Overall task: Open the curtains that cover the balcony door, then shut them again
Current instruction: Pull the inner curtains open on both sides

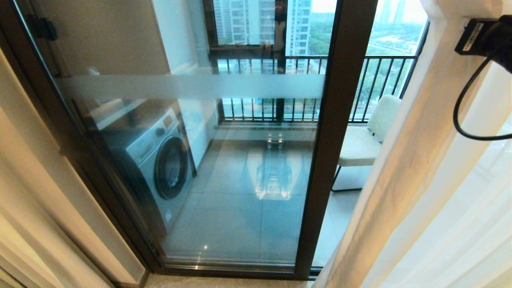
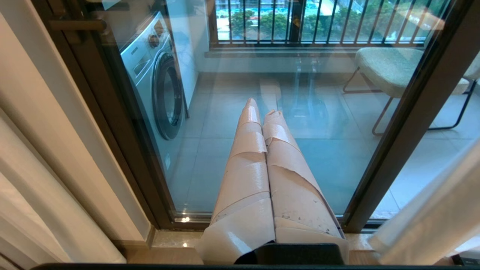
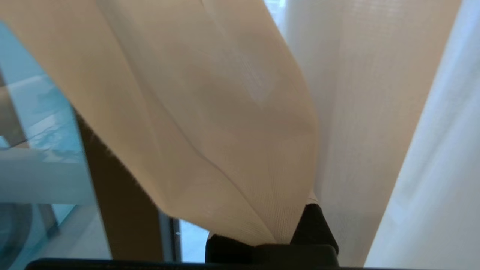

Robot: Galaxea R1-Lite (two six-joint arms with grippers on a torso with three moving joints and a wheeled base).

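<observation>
Cream drape (image 3: 210, 123) pinched in closed right gripper (image 3: 296, 225), hanging vertically; door (image 1: 332, 160) bare toward 9 o'clock; left gripper (image 2: 262, 108) closed, empty.

Left gripper (image 2: 261, 107): two long fingers (image 2: 243, 165) wrapped in pale pinkish tape, pressed together side by side, pointing at the glass.
Balcony door (image 2: 412, 120): tall glass panels in a thick dark brown metal frame, closed.
Curtains (image 2: 41, 187): cream-beige pleated drape bunched along one side; a pale fold (image 2: 431, 210) at the opposite edge.
Washing machine (image 2: 157, 75): silver front-loader with a round dark door, behind the glass.
Chair (image 2: 390, 67): cream cushioned seat on thin dark legs, near the black railing (image 2: 318, 22).
Balcony floor (image 2: 225, 120): grey tiles.
</observation>
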